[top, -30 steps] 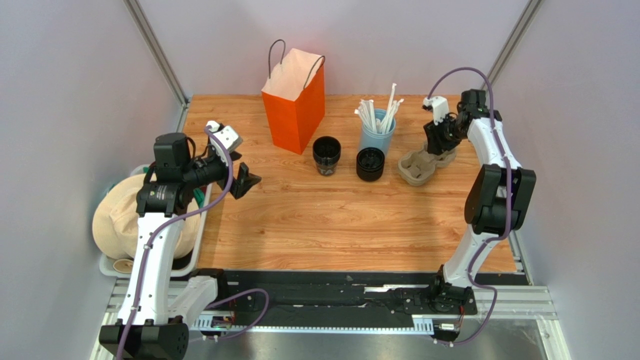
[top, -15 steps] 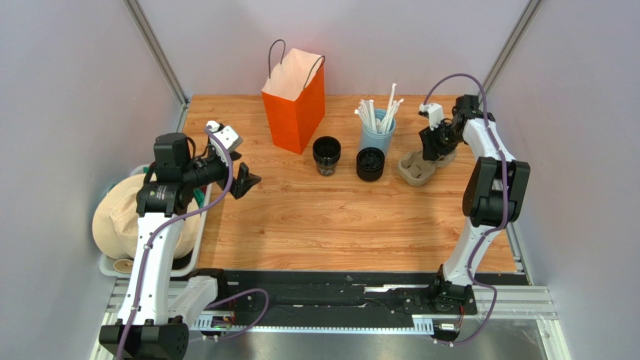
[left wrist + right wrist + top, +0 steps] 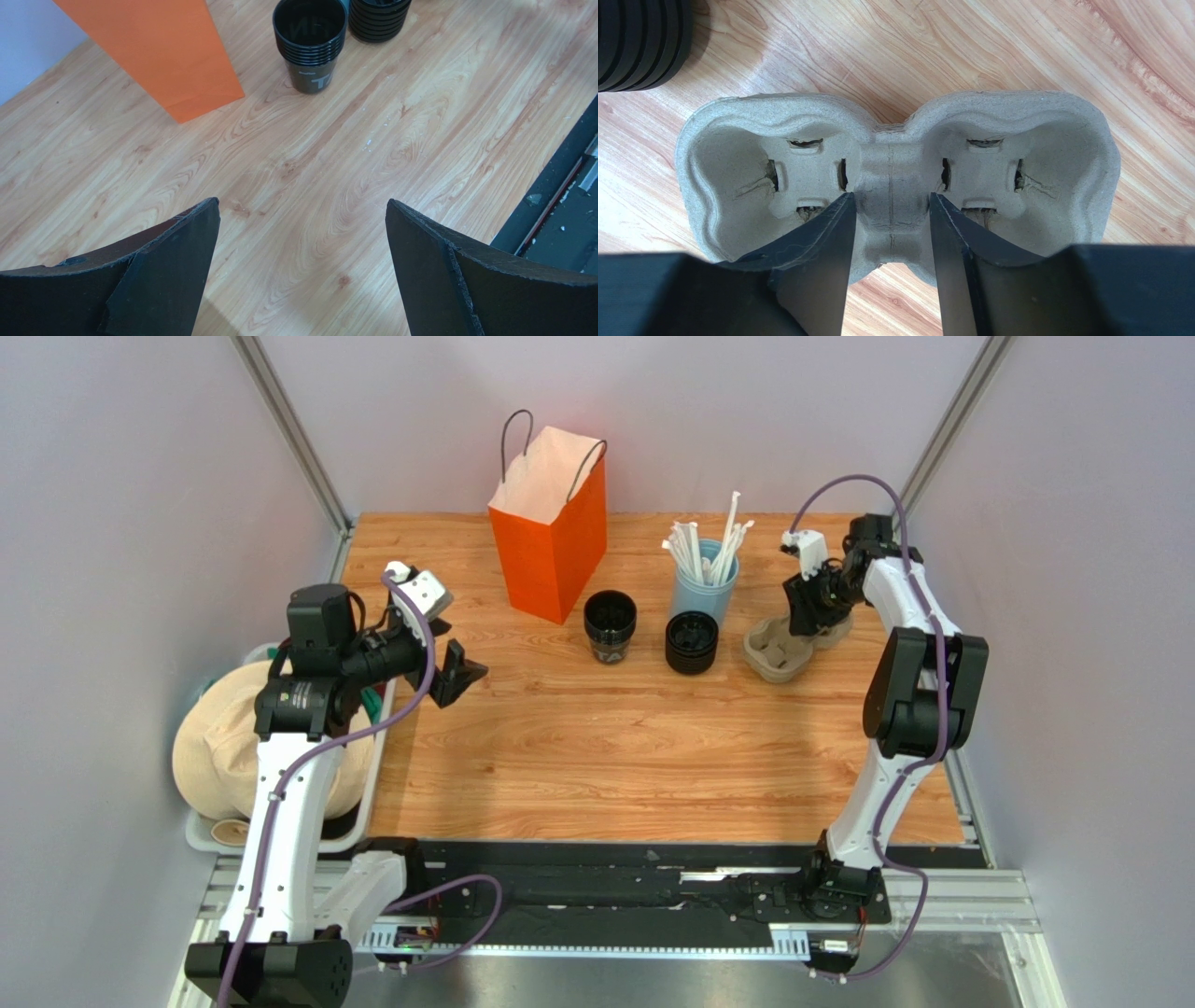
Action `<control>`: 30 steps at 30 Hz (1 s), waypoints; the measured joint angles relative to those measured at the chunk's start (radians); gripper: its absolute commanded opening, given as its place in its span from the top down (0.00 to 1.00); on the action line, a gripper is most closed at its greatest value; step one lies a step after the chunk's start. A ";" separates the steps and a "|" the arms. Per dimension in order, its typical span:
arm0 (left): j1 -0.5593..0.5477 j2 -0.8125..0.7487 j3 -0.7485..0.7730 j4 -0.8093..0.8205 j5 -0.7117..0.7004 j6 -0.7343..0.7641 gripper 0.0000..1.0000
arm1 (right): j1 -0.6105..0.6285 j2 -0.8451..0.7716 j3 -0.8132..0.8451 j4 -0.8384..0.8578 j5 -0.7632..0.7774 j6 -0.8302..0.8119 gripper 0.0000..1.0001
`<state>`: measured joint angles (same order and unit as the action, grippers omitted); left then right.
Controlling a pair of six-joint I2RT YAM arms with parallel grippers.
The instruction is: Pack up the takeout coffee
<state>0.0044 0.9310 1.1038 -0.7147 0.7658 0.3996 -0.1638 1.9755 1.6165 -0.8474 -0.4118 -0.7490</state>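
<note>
We judge the packing barely begun: the takeout coffee cup (image 3: 610,626) stands lidless on the surface (image 3: 631,742), between the orange paper bag (image 3: 550,546) and the stack of black lids (image 3: 690,641), and neither arm touches it. The right pincer (image 3: 891,203) straddles the middle ridge of the two-well cardboard tray (image 3: 1046,112); we cannot tell whether it pinches. The left pincer (image 3: 302,210) hangs spread and empty. We count one bag, one tray, one blue cup of straws (image 3: 704,588), one lid stack and one dark cup, perhaps several nested.
</note>
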 measured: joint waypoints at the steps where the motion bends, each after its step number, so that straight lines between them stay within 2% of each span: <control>1: 0.000 0.000 0.000 0.000 0.000 0.000 0.03 | 0.000 0.000 0.000 0.000 -0.001 0.000 0.58; 10: 0.000 0.000 0.000 0.000 0.000 0.000 0.03 | 0.000 0.000 0.000 -0.001 -0.006 -0.001 0.73; 17: 0.000 0.000 0.000 0.000 0.000 0.000 0.03 | 0.000 0.000 0.000 -0.001 -0.010 -0.003 0.74; 19: 0.000 0.000 0.000 0.000 0.000 0.000 0.03 | 0.000 0.000 0.001 -0.002 -0.010 -0.004 0.71; 22: 0.000 0.000 0.000 0.000 0.000 0.000 0.03 | 0.000 -0.001 0.002 -0.005 -0.010 -0.004 0.54; 30: 0.000 0.000 0.000 0.000 0.000 0.000 0.03 | 0.000 -0.002 0.005 -0.017 -0.009 -0.011 0.55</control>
<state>0.0044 0.9310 1.1038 -0.7147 0.7658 0.4000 -0.1638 1.9739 1.6218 -0.8642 -0.4206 -0.7601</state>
